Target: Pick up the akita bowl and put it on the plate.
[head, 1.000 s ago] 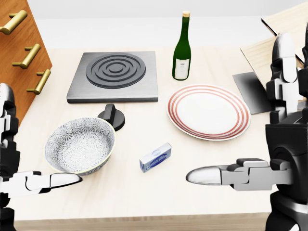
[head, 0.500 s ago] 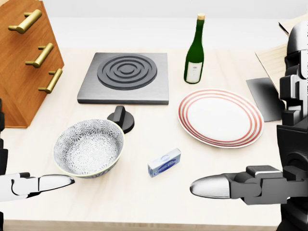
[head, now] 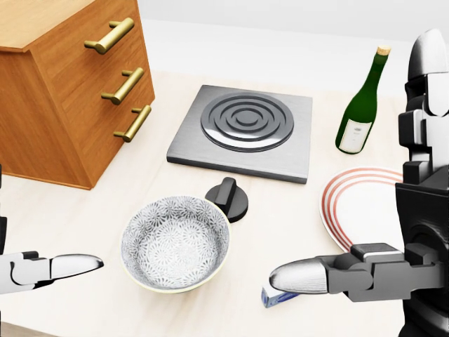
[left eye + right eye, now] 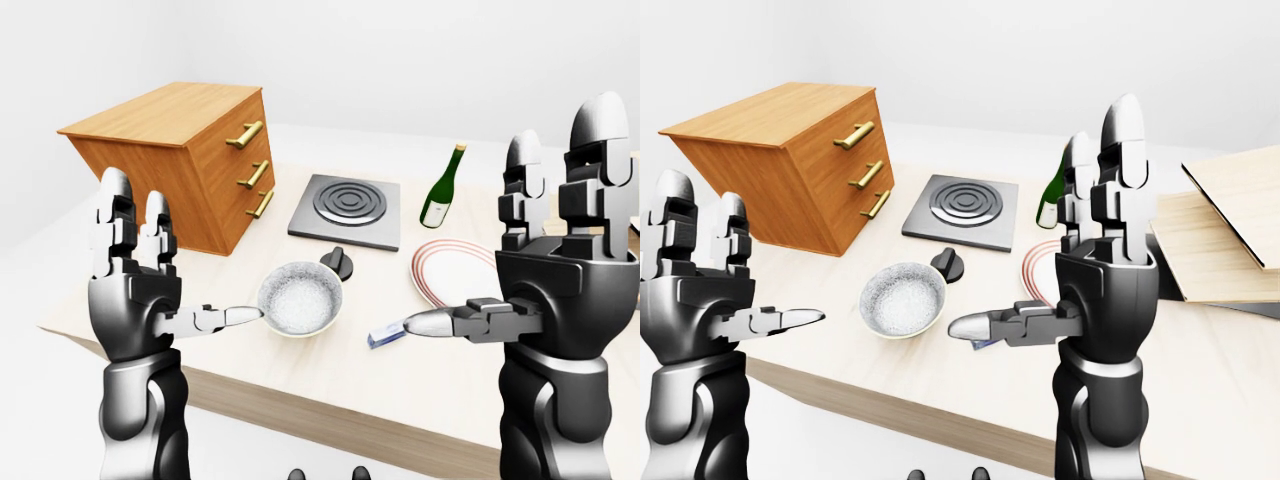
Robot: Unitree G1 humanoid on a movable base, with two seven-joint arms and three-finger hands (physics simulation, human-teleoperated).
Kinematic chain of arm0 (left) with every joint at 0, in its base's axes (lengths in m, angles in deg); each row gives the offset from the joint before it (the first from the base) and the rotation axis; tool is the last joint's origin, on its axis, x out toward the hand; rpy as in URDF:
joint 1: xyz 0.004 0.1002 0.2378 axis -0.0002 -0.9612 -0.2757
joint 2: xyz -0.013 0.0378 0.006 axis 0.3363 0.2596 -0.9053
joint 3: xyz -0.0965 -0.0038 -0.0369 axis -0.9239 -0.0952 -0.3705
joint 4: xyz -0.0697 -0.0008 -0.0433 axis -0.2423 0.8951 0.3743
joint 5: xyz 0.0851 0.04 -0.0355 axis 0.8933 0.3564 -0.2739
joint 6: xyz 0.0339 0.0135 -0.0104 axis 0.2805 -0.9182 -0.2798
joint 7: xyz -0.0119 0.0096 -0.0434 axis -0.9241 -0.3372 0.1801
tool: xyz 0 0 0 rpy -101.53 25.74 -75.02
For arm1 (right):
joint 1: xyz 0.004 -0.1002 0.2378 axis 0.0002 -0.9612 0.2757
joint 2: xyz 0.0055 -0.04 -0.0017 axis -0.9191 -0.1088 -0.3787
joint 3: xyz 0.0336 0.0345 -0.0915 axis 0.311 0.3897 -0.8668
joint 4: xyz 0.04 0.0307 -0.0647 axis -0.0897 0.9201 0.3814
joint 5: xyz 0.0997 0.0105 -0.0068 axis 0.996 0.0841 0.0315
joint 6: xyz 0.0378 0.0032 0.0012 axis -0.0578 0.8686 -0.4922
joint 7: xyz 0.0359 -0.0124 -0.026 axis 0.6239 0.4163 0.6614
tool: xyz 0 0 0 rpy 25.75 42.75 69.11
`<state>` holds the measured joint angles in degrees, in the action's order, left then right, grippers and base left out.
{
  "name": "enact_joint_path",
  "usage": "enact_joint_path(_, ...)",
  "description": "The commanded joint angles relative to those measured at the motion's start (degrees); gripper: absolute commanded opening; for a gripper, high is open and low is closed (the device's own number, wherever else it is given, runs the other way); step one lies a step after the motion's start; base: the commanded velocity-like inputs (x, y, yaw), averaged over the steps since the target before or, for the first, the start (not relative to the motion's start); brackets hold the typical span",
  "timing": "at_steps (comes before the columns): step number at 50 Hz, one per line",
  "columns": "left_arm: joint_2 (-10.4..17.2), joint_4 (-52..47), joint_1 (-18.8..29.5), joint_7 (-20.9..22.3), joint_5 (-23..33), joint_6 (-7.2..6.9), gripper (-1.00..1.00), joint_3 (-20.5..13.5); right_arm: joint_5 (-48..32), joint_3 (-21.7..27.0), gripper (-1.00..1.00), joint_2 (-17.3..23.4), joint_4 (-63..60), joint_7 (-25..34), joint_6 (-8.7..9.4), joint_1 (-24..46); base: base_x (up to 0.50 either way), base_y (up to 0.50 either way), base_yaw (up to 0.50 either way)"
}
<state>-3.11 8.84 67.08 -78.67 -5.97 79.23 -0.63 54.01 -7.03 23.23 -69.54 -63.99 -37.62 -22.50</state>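
Head view: drawer cabinet (image 3: 66, 84) upper left; hotplate (image 3: 243, 132) top centre, knob (image 3: 228, 199) just below; bottle (image 3: 362, 105) upper right; plate (image 3: 354, 205) right; bowl (image 3: 175, 243) lower centre; small box (image 3: 277, 299) lower right of bowl.

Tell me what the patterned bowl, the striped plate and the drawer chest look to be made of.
Akita bowl: likely glazed ceramic, with a fine grey floral print and a pale, smooth rim. Plate: likely glossy ceramic, white with red rings. Drawer chest: wood by its visible orange-brown grain, satin finish, with brass-coloured bar handles. These are simulator renders, so all of this is a guess.
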Motion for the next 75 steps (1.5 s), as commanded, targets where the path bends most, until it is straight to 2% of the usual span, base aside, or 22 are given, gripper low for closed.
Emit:
enact_joint_path(1,0.0,0.0,-0.1,0.1,-0.2,0.00,1.00,-0.2,-0.8,-0.2,1.00,-0.3,-0.7,0.0,0.00,0.3,0.00,0.00,0.00)
enact_joint_path(13,0.0,0.1,-0.1,0.2,-0.1,0.00,1.00,-0.2,5.7,1.0,1.00,-0.4,-1.6,0.2,0.00,0.1,0.21,-0.26,0.00)
enact_joint_path(25,0.0,0.5,-0.1,0.3,-0.1,0.00,1.00,-0.3,6.1,0.3,1.00,-0.1,-1.2,0.1,0.00,-0.3,0.35,-0.42,0.00)
enact_joint_path(37,0.0,0.8,-0.1,0.2,0.0,0.00,1.00,-0.3,1.5,-1.3,1.00,0.1,1.6,-1.3,0.00,0.2,0.10,-0.10,0.00)
enact_joint_path(41,0.0,1.2,-0.1,0.3,0.2,0.00,1.00,-0.2,-1.6,-3.4,1.00,0.3,4.6,-0.5,0.00,0.5,0.00,0.00,0.00)
enact_joint_path(45,0.1,0.5,-0.2,0.3,-0.2,0.00,1.00,-0.4,-7.8,-8.2,1.00,1.6,4.5,0.9,0.00,0.8,0.00,0.00,0.00)
enact_joint_path(48,0.0,0.3,-0.2,0.2,-0.3,0.00,1.00,-0.5,-11.4,-10.9,1.00,1.9,4.2,3.7,0.00,0.4,0.00,0.00,0.00)
enact_joint_path(50,0.0,0.8,-0.2,0.3,0.0,0.00,1.00,-0.3,-13.5,-13.8,1.00,3.1,2.5,7.7,0.00,0.3,0.00,0.00,0.00)
enact_joint_path(53,0.0,0.8,-0.3,0.2,0.0,0.00,1.00,-0.3,-10.7,-12.1,1.00,0.8,1.9,12.0,0.00,1.5,0.00,0.00,0.00)
enact_joint_path(60,0.0,1.0,0.0,-0.1,0.0,0.00,1.00,-0.4,-9.1,-11.4,1.00,1.6,1.3,14.4,0.00,2.0,0.00,0.00,0.00)
enact_joint_path(68,0.1,1.2,0.1,-0.3,-0.1,0.00,1.00,-0.3,-10.1,-16.1,1.00,4.0,0.8,16.9,0.00,-0.3,0.00,0.00,0.00)
enact_joint_path(75,0.1,1.4,0.1,-0.3,-0.1,0.00,1.00,-0.4,-16.9,-22.2,1.00,5.8,4.1,18.0,0.00,-1.6,0.00,0.00,0.00)
